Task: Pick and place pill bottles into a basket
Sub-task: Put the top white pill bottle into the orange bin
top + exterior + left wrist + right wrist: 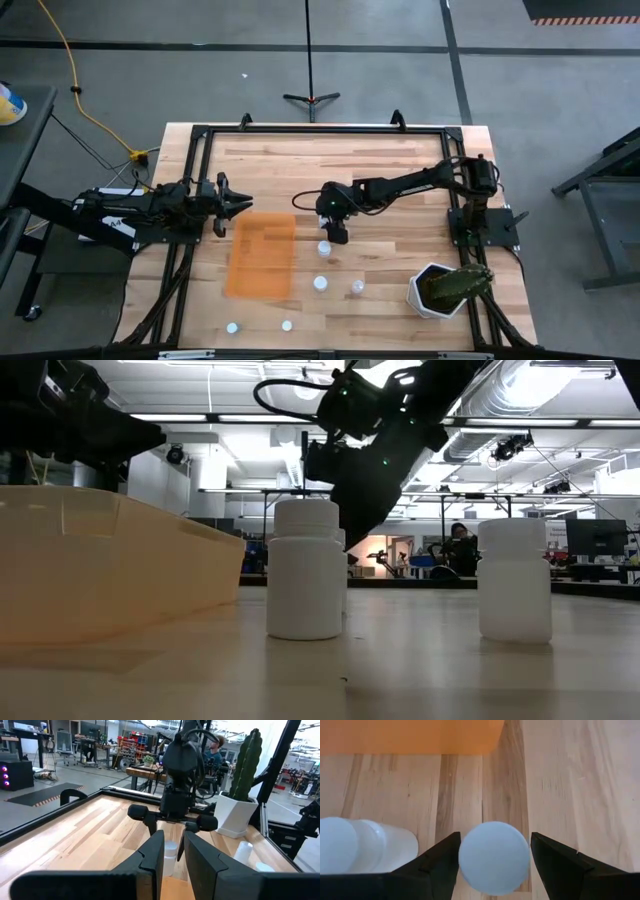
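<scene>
The translucent orange tray lies flat on the wooden table, left of centre; it also shows in the low view. Several small white pill bottles stand upright on their bases: one under my right gripper, two nearer the front, and two at the near edge. My right gripper points down, open, with its fingers on either side of the first bottle's cap. My left gripper waits at the tray's far left corner with a narrow gap between its fingers, empty.
A white hexagonal pot with a green cactus stands at the near right. A neighbouring bottle stands close beside my right gripper, toward the near edge. In the low view two bottles stand in front of that gripper.
</scene>
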Tool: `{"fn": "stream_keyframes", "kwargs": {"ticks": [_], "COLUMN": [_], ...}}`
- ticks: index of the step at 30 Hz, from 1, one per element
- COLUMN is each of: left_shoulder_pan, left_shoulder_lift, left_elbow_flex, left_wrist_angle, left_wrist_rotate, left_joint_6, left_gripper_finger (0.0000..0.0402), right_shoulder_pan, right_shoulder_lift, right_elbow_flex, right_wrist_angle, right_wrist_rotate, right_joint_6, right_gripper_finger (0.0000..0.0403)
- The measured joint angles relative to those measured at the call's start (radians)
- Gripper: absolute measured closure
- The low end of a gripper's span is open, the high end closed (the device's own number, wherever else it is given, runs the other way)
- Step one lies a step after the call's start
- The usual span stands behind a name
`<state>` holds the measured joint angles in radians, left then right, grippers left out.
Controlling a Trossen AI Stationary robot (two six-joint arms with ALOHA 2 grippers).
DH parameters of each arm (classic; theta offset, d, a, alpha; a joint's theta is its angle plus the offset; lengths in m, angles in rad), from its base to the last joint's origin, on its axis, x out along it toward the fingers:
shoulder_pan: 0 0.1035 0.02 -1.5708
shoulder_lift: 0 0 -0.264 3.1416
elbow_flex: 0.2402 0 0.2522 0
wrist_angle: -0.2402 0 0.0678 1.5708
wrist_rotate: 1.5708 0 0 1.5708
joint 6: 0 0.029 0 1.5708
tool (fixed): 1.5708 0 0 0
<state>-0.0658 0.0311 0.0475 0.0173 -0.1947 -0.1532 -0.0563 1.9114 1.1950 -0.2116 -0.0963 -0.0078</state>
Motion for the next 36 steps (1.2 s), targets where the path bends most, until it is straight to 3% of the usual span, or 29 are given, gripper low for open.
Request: {"fn": "stream_keyframes", "kwargs": {"ticks": [10,17,30,36], "left_shoulder_pan": [0.0,0.0,0.0,0.0], "left_shoulder_lift": [0.0,0.0,0.0,0.0], "left_elbow_flex": [0.0,0.0,0.0,0.0], "left_wrist_angle": [-0.023,-0.021,-0.021,-0.02], "left_wrist_rotate": [-0.001,-0.002,-0.002,-0.042], "left_joint_6": [0.002,0.002,0.002,0.003], "left_gripper_finger": [0.0291,0.0291,0.0291,0.0291], "right_shoulder_pan": [0.0,0.004,0.031,0.063], "right_shoulder_lift": [0.0,-0.006,-0.009,-0.003], "right_elbow_flex": [0.001,0.006,0.199,0.206], "right_wrist_angle": [0.0,0.077,0.076,0.196], "right_wrist_rotate": [0.011,-0.003,-0.025,-0.029], "right_joint_6": [0.008,0.007,-0.042,-0.061], "right_gripper_finger": [0.0241,0.0231,0.0236,0.0237]}}
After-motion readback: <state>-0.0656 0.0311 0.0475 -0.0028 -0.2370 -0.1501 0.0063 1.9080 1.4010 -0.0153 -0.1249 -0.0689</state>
